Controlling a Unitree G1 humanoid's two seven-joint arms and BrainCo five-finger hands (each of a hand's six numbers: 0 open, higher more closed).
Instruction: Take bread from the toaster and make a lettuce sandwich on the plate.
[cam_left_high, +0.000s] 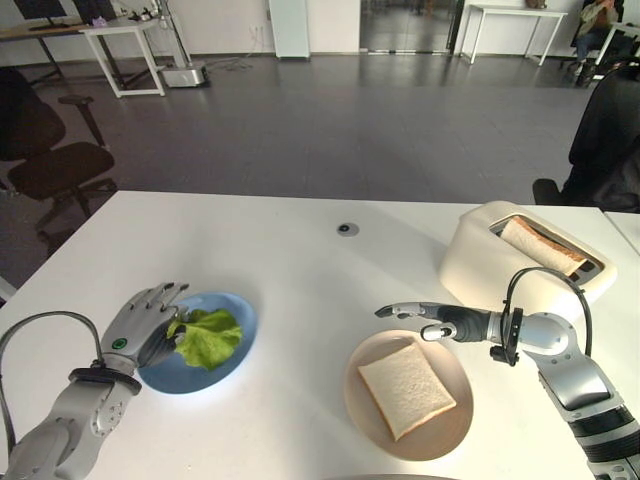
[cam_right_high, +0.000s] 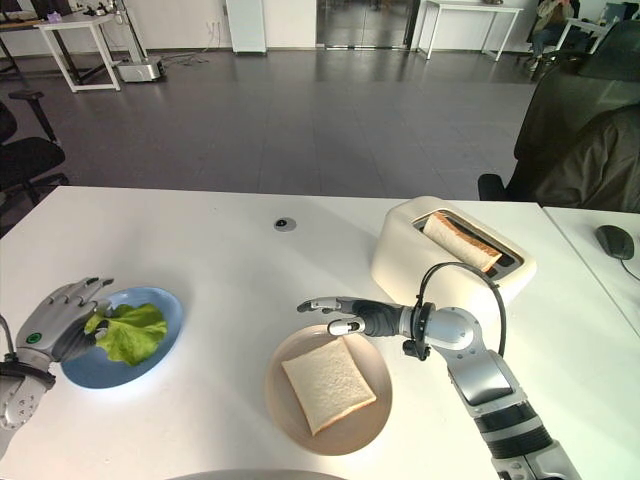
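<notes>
A white bread slice (cam_left_high: 407, 386) lies flat on the tan plate (cam_left_high: 452, 432) near the table's front. My right hand (cam_left_high: 424, 320) hovers open just above the plate's far rim, fingers stretched left, holding nothing. Behind it stands the white toaster (cam_left_high: 475, 262) with another bread slice (cam_left_high: 541, 247) sticking out of its slot. At the left, a green lettuce leaf (cam_left_high: 208, 337) rests on a blue plate (cam_left_high: 237, 308). My left hand (cam_left_high: 140, 325) sits at that plate's left edge, its fingers open at the leaf's left side.
A small round grommet (cam_left_high: 347, 229) is set in the white table's far middle. A dark mouse (cam_right_high: 614, 241) lies on the neighbouring table at the right. Office chairs and desks stand on the floor beyond.
</notes>
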